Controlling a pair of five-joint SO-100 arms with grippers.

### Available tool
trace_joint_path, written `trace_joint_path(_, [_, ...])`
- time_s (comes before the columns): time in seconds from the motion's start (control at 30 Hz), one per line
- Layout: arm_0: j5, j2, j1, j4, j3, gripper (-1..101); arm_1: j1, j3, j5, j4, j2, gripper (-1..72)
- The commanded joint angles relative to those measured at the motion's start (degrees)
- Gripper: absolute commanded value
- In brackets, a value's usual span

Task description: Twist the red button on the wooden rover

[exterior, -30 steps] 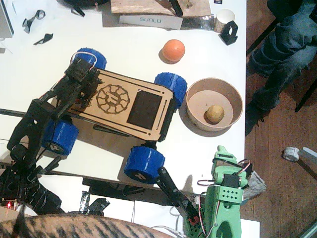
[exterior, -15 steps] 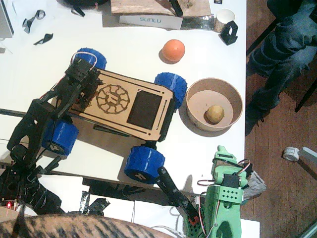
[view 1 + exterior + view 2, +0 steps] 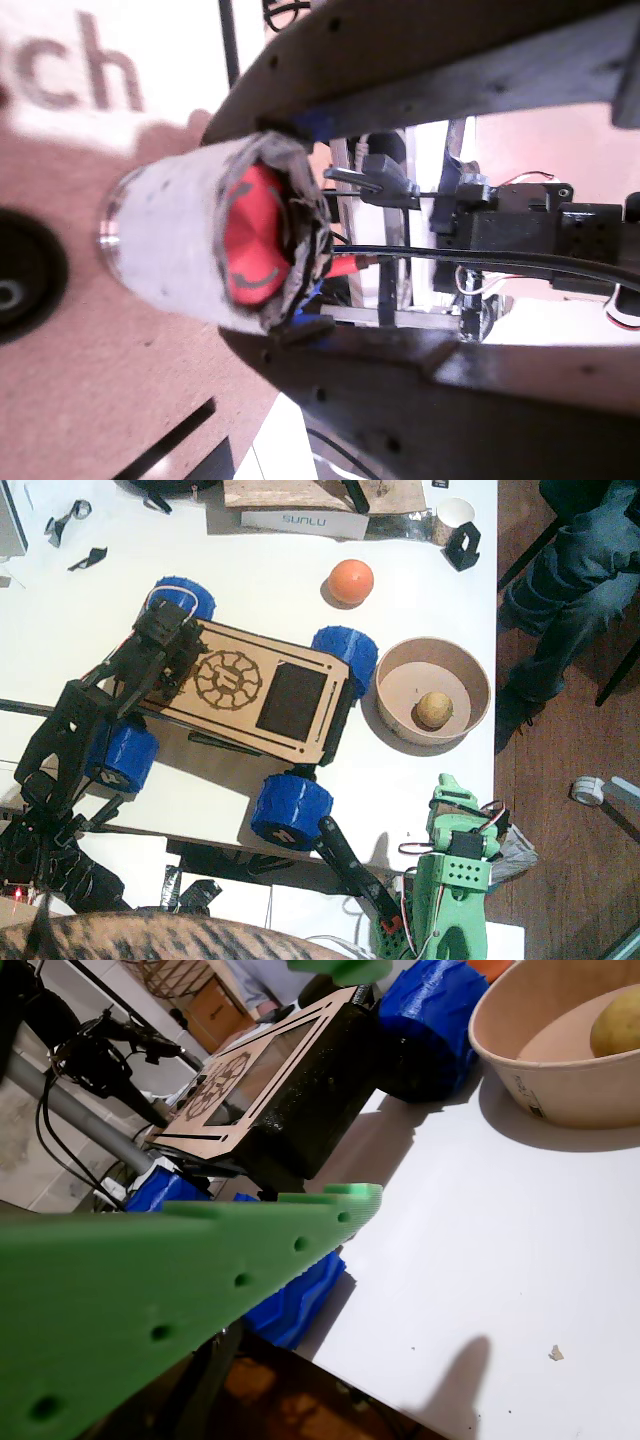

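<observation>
On the white table (image 3: pixel 270 580), the wooden rover (image 3: pixel 270 695) lies mid-frame, long axis running upper left to lower right. The left gripper (image 3: pixel 285 235) is clamped on the red button (image 3: pixel 250 240) at its upper-left end. The right gripper (image 3: pixel 345 1080), lower right, stands apart.

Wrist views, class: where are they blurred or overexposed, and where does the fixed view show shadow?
In a wrist view the tiny round red button looks soft; background white blows out. In another, the near green gripper finger blurs. In the fixed view the light plywood rover shadows the white table.
</observation>
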Motion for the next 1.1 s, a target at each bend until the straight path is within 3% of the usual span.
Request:
trace_joint_path(0.0, [-1.3, 3.2, 3.3, 2.2, -0.5, 16, 0.3, -0.4, 0.0, -0.3, -0.3, 20.4])
trace_joint_path(0.2, [-7.3, 8.1, 3.3, 2.2, -0.6, 18, 0.3, -0.4, 0.0, -0.3, -0.3, 20.4])
trace_joint_path(0.77, [-10.2, 25.7, 3.2, 2.5, 0.0, 16, 0.3, -0.4, 0.0, -0.3, -0.3, 20.4])
trace_joint_path(0.93, [-16.5, 30.8, 3.3, 2.5, 0.1, 7, 0.3, -0.4, 0.0, -0.3, -0.3, 20.4])
trace_joint_path(1.07, [-27.3, 33.4, 3.0, 2.4, 0.1, 0, 0.3, -0.4, 0.0, -0.3, -0.3, 20.4])
